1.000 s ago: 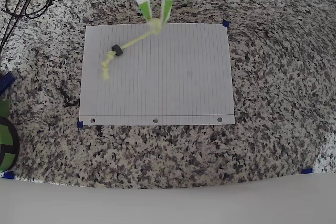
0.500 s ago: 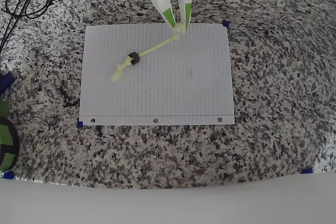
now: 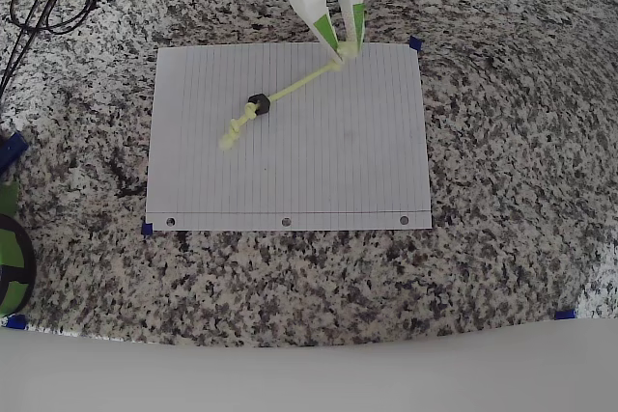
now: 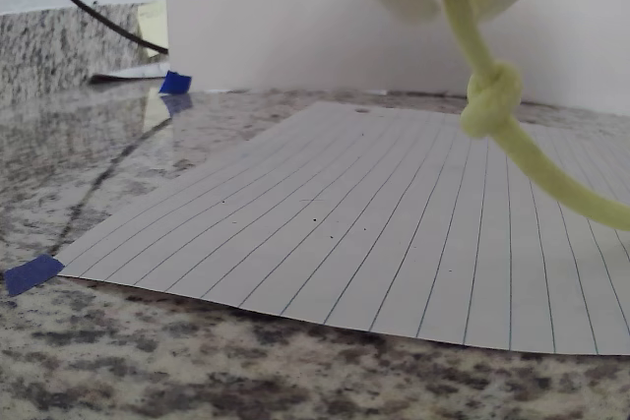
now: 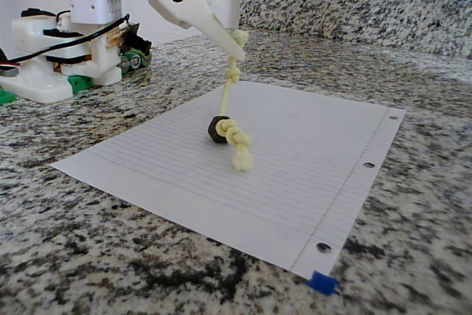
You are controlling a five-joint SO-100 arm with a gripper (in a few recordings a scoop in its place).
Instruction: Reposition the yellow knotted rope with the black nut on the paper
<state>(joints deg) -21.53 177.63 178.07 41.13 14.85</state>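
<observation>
The yellow knotted rope [image 3: 290, 95] slants across the upper middle of the paper [image 3: 319, 171], its far end raised. My gripper [image 3: 345, 49] is shut on that raised frayed end above the paper's top edge. The black nut [image 3: 258, 104] sits on the cord near the lower knots, resting on the sheet. In the fixed view the rope [image 5: 227, 98] hangs from the gripper [image 5: 236, 40] down to the nut [image 5: 216, 128] and the knotted tip lying on the paper [image 5: 310, 145]. The wrist view has a rope knot [image 4: 490, 97] hanging close above the lined paper [image 4: 394, 233].
Granite counter surrounds the sheet. Black cables [image 3: 43, 2] loop at the top left of the overhead view, and a green-and-black roll [image 3: 10, 262] lies at the left edge. The arm's base [image 5: 63, 57] stands behind the paper's far left corner. Blue tape [image 3: 415, 43] marks the corners.
The gripper has moved right along the paper's top edge, dragging the rope; the nut and lower knots slid right and slightly down across the sheet.
</observation>
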